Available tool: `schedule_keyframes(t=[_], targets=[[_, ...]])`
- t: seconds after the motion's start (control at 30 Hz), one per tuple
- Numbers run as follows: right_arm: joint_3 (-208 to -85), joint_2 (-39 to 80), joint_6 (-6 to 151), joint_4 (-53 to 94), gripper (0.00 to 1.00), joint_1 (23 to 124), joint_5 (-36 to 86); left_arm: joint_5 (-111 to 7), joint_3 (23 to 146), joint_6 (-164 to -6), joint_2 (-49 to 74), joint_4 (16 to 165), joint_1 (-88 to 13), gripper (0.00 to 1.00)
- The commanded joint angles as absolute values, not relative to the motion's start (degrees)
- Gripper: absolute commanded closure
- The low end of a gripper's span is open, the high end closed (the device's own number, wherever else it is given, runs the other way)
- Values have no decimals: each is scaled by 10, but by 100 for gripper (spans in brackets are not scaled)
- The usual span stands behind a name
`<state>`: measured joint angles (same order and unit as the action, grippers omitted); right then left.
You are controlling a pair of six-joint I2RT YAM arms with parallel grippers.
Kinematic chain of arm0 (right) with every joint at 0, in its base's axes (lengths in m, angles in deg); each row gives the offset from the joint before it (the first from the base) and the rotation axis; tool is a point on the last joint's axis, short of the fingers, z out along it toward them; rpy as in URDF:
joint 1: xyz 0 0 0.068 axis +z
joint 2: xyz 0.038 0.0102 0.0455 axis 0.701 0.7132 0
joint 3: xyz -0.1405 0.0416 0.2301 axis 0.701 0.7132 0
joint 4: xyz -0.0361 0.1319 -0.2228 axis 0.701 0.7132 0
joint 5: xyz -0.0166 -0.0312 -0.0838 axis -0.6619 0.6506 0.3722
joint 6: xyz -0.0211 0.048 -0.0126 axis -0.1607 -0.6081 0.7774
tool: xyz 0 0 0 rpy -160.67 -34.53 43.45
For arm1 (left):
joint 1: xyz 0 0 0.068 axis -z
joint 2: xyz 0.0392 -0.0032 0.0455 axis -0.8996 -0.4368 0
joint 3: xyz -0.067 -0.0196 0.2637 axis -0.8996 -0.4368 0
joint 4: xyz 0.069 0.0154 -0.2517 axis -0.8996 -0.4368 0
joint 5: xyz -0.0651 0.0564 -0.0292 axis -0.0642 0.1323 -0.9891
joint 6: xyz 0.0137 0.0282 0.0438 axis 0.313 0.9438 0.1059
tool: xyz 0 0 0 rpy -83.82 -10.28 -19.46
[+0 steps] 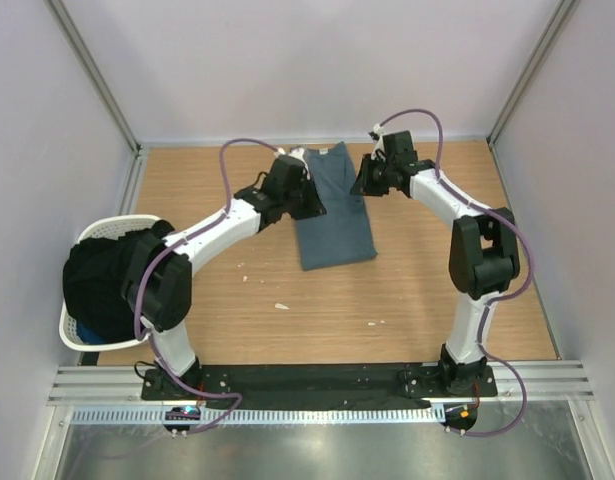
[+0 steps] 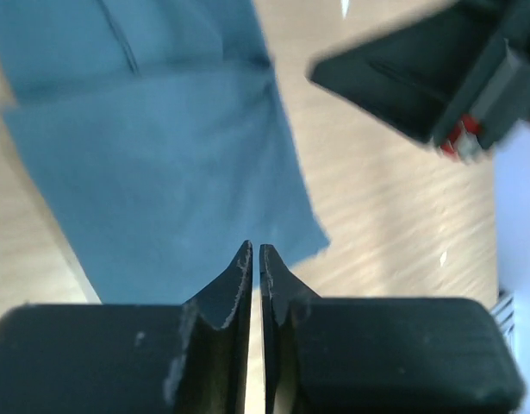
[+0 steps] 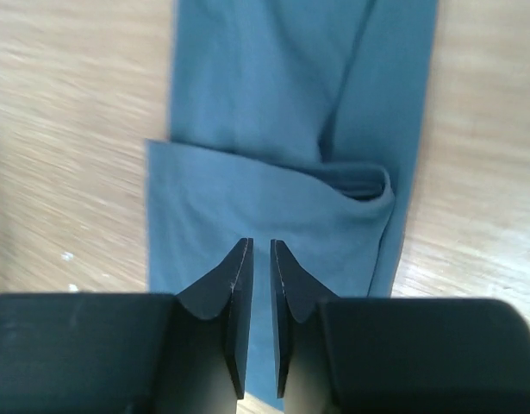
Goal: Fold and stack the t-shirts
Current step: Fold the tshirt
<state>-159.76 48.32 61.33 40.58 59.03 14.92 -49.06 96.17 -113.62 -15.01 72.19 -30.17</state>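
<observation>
T-shirt [image 1: 335, 212], slate blue-grey, folded to long strip, lies flat on table [image 1: 287, 330] at far centre, running near to far, one end doubled over (seen in right wrist view). Left gripper [image 2: 253, 252] at strip's left edge – jaws all but closed, sliver of gap, nothing in them. Right gripper [image 3: 260, 246] at strip's right side, near far end – jaws nearly closed, narrow slot, no cloth pinched. White basket [image 1: 107, 228] with dark cloth at table's left edge.
</observation>
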Motion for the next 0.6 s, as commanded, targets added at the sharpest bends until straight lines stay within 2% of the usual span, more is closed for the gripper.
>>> schedule_keyframes(t=[0.0, 0.27, 0.57], targets=[[-1585, 519, 610, 394, 81, 589, 162, -485, 908, -1167, -158, 731, -289, 95], [-1651, 605, 614, 399, 81, 589, 222, -477, 832, -1167, -161, 736, -285, 98], [-1646, 640, 559, 338, 80, 589, 256, -469, 807, -1149, -197, 733, -285, 100]])
